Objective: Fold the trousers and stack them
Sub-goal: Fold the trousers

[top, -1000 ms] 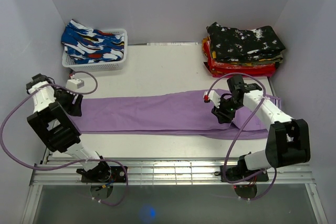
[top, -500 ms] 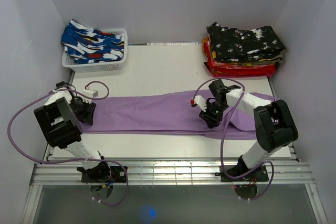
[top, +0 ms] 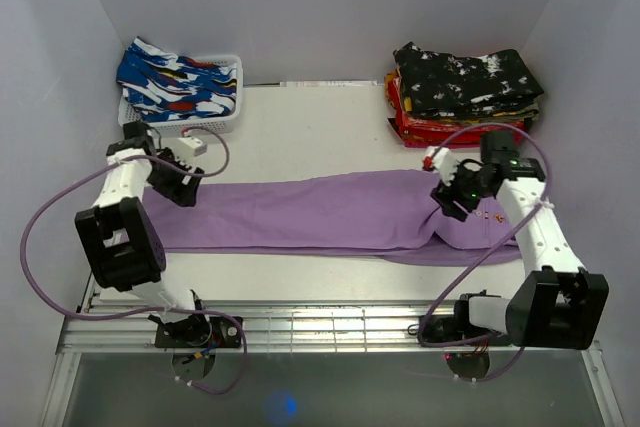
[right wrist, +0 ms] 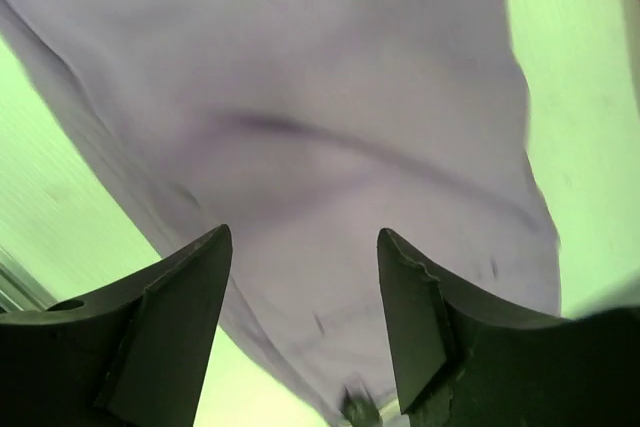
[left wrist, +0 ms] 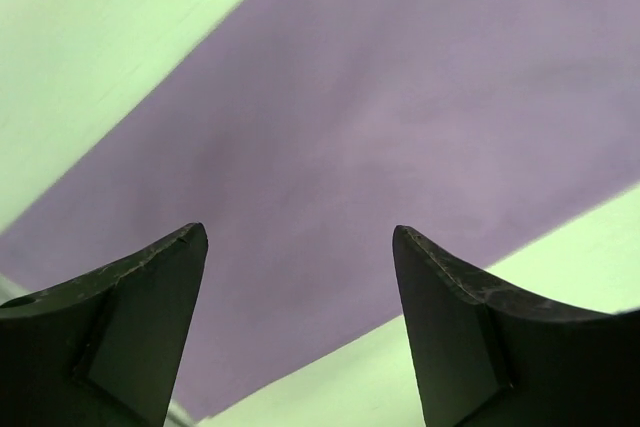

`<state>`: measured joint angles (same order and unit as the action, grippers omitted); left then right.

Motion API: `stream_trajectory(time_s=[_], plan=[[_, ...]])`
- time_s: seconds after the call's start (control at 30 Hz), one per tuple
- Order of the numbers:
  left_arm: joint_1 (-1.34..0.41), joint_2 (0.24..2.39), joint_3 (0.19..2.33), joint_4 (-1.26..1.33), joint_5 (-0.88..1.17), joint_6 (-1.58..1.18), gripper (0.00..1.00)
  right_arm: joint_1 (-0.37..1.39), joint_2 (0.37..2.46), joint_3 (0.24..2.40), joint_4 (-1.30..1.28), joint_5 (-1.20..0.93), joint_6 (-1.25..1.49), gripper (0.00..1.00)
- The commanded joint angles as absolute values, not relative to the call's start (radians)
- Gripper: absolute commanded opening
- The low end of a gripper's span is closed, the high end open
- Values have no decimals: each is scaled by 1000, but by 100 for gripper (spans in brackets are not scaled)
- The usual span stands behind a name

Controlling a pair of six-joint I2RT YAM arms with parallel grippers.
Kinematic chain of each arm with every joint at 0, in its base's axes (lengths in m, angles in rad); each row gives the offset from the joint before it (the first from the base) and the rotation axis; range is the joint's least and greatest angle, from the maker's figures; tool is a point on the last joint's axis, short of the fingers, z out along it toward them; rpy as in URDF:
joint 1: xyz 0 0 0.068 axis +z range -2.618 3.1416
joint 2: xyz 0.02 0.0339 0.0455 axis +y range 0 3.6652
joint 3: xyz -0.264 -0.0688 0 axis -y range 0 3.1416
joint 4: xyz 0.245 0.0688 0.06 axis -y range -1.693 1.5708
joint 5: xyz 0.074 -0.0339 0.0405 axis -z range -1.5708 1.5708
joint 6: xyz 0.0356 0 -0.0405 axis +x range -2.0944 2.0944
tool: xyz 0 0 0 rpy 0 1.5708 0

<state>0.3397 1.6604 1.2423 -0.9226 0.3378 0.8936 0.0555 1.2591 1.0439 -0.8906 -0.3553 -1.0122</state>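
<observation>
on the table (top: 300,137), purple trousers (top: 300,215) lengthwise left-right (wider end right); left gripper (left wrist: 300,237), right gripper (right wrist: 305,237) agape, empty

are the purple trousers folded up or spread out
Spread out: the purple cloth trousers lie as one long flat strip across the white table.

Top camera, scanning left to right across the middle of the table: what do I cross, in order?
left claw → long purple fabric trousers spread flat → right claw
</observation>
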Motion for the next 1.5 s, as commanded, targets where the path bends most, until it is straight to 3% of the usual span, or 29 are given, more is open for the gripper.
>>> stream_trajectory(time_s=[0.0, 0.1, 0.27, 0.87, 0.93, 1.1, 1.23, 1.37, 1.47], plan=[[169, 1526, 1137, -948, 468, 827, 86, -173, 1212, 988, -1075, -260, -1377, 64], [97, 1532, 1068, -898, 463, 761, 85, -334, 1215, 954, -1056, -174, -1584, 64], [83, 1601, 1011, -836, 462, 667, 84, -460, 1343, 1011, -1023, -140, -1661, 64], [83, 1740, 1002, -782, 353, 667, 83, -476, 1370, 864, -844, -32, -1859, 66], [83, 1747, 997, -773, 347, 661, 83, -476, 1373, 853, -798, -32, -1859, 63], [83, 1753, 991, -764, 334, 649, 81, -477, 1381, 851, -735, -31, -1868, 41], [83, 1758, 994, -762, 324, 647, 80, -479, 1373, 848, -732, -29, -1896, 36], [83, 1759, 991, -761, 321, 644, 79, -486, 1362, 850, -751, -38, -1917, 11], [83, 1764, 983, -758, 304, 641, 78, -503, 1352, 882, -804, -60, -1933, 8]])
